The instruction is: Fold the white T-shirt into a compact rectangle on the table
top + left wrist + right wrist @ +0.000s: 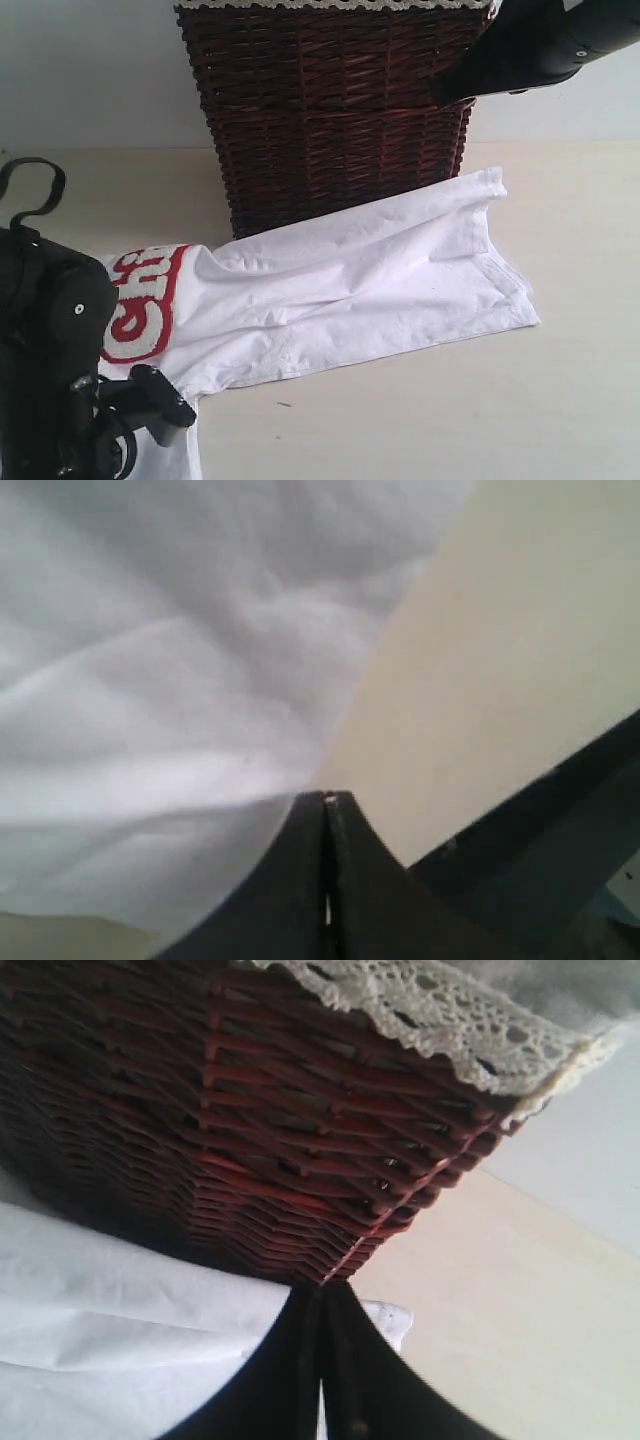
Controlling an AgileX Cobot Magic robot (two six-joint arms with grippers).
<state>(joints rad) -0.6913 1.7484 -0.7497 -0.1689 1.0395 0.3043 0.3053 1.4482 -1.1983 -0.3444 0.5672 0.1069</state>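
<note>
Left gripper (pixel 325 798): closed, at 8 o'clock of shirt (pixel 350 290); grip unclear.
Right gripper (pixel 320 1292): closed, empty.
Risk: basket (pixel 330 110), at shirt's 12 o'clock, could snag the fold.

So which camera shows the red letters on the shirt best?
The exterior view: the red letters show on the white T-shirt, partly cut off by the left arm. The left wrist view shows only plain white cloth, and the right wrist view only a plain white edge beside the wicker basket.
</note>
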